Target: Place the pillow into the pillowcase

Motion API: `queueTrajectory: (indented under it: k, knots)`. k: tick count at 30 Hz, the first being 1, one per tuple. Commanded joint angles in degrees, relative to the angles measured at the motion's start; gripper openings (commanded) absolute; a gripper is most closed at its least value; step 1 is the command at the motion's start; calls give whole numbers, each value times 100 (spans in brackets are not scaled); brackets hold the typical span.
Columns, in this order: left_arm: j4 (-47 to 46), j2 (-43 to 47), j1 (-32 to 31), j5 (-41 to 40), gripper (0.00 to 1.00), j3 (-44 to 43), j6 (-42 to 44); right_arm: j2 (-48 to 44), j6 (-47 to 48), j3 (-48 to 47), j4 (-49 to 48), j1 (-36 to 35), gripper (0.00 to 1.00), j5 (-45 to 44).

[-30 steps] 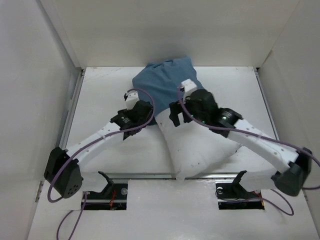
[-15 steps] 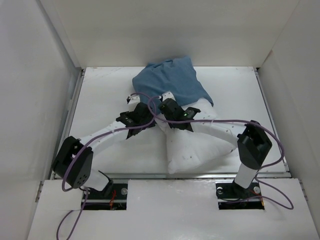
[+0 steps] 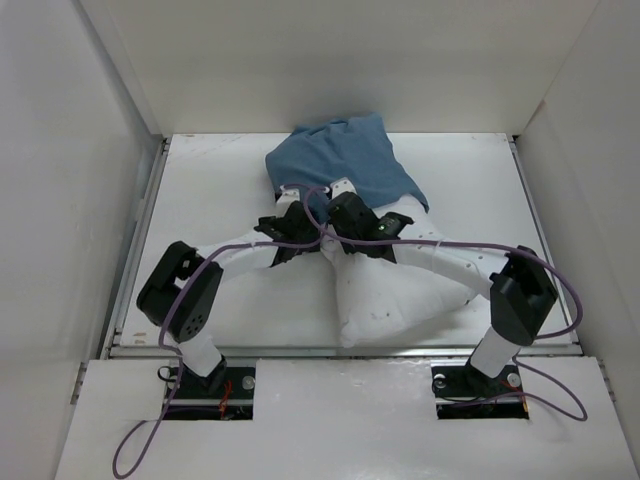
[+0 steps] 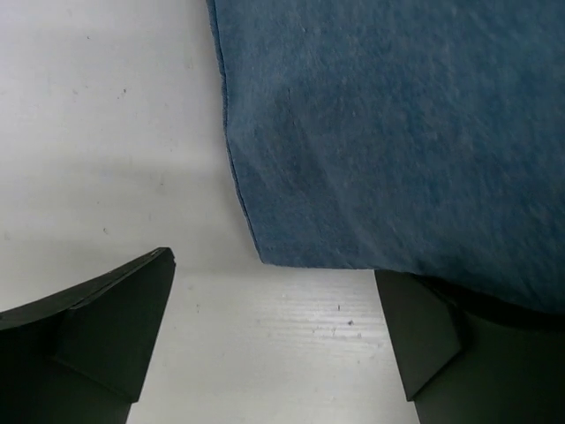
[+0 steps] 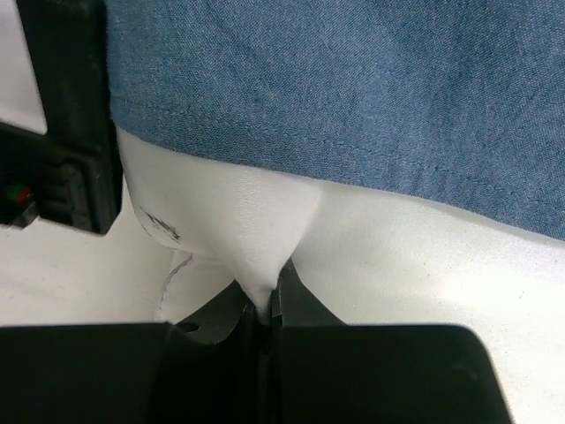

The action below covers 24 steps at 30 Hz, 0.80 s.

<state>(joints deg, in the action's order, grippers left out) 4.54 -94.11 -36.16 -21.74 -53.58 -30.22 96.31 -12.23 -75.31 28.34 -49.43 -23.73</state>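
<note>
Pinching a fold of the pillow (image 5: 265, 212) just below the pillowcase (image 5: 353, 79) hem, the right fingers (image 5: 305, 309) are clamped on white fabric, probably to feed it toward the opening. The left fingers (image 4: 115, 318) stand wide apart at the pillowcase's near corner, one over bare counter (image 4: 88, 132), the other beneath the blue edge, seemingly ready to seize it. The pillowcase covers the pillow's far end.
</note>
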Motion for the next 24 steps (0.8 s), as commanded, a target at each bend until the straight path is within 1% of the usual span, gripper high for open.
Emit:
queueTrajectory:
  k: [1, 2, 3, 4, 5, 6, 8, 9, 11, 12, 14, 15, 16, 17, 18, 19, 20, 21, 22, 23, 24]
  knots:
    - [-85, -343, 13, -392, 91, -380, -2, -156, -16, -81, -144, 47, 0, 263]
    - [-84, -458, 65, -558, 85, -607, -63, -157, -16, -81, -144, 47, 0, 315]
    - [-84, -573, 65, -560, 76, -731, -63, -157, -16, -81, -144, 100, 0, 316]
    - [-137, -696, 65, -560, 47, -837, 93, -226, -77, -28, -144, 100, 0, 316]
    - [-285, -923, 65, -655, 21, -934, 156, -297, -78, -28, -144, 100, 0, 316]
    - [-287, -1039, 65, -656, 0, -1196, 156, -297, -130, 24, -249, 100, 0, 316]
    - [-155, -1189, 65, -761, 0, -1487, 288, -446, -244, 104, -311, 275, 0, 369]
    - [-155, -1137, -30, -901, 0, -1549, 341, -447, -428, 165, -468, 346, 0, 369]
    - [-233, -866, -189, -1077, 0, -1428, 394, -622, -613, 331, -653, 600, 0, 369]
    - [-382, -403, -372, -1148, 0, -1314, 472, -849, -745, 437, -993, 671, 0, 421]
    - [-619, 179, -558, -1201, 0, -831, 605, -1122, -929, 796, -1425, 803, 0, 483]
    - [-821, 782, -706, -1149, 0, -681, 657, -1419, -1009, 929, -1689, 803, 0, 483]
    - [-918, 1076, -778, -861, 0, -436, 718, -1570, -1140, 1087, -2300, 803, 0, 483]
    - [-1015, 1348, -839, -685, 0, -329, 797, -1711, -1141, 1254, -2680, 803, 0, 413]
    - [-1086, 1795, -918, -448, 0, -267, 885, -1852, -1254, 1638, -3093, 803, 0, 326]
    - [-1086, 1964, -1067, -184, 0, -267, 886, -2097, -1456, 1851, -3976, 803, 0, 203]
    - [-1086, 2088, -1164, -34, 0, -267, 938, -2186, -1571, 2044, -4446, 803, 0, 54]
    - [-1086, 2176, -1252, 142, 0, -345, 1017, -2257, -1676, 2386, -4912, 751, 0, -348]
    - [-869, 2229, -1427, 204, 0, -442, 1018, -2309, -1677, 2537, -5404, 698, 0, -535]
    - [-762, 2230, -1507, 422, 0, -677, 1087, -2310, -1817, 2765, -6357, 593, 0, -980]
    - [-657, 2230, -1603, 503, 0, -810, 1088, -2310, -1818, 2767, -6828, 531, 0, -1228]
